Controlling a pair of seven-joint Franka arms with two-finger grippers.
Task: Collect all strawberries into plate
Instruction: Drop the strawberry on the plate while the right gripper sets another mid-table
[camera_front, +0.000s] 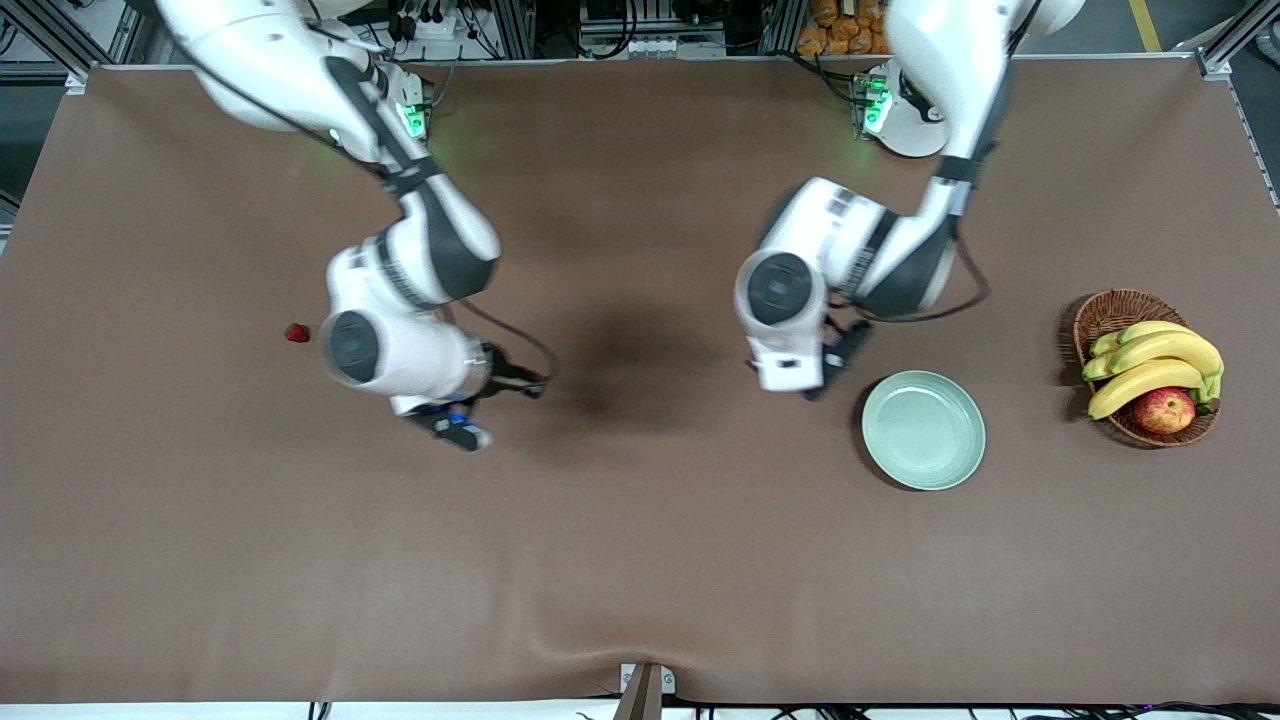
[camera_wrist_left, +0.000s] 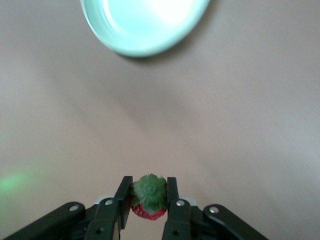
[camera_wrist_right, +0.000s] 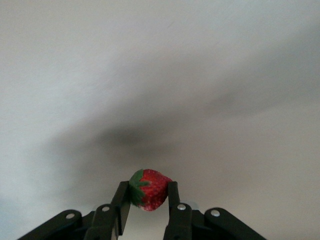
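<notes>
My left gripper is shut on a strawberry, its green cap facing the camera. In the front view the left gripper is up over the table beside the plate, which is pale mint-green, holds nothing, and also shows in the left wrist view. My right gripper is shut on a second strawberry over bare table, and the right gripper also shows in the front view. A third strawberry lies on the table toward the right arm's end, beside the right arm's wrist.
A brown wicker basket with bananas and a red-yellow apple stands at the left arm's end of the table, past the plate. A brown cloth covers the table.
</notes>
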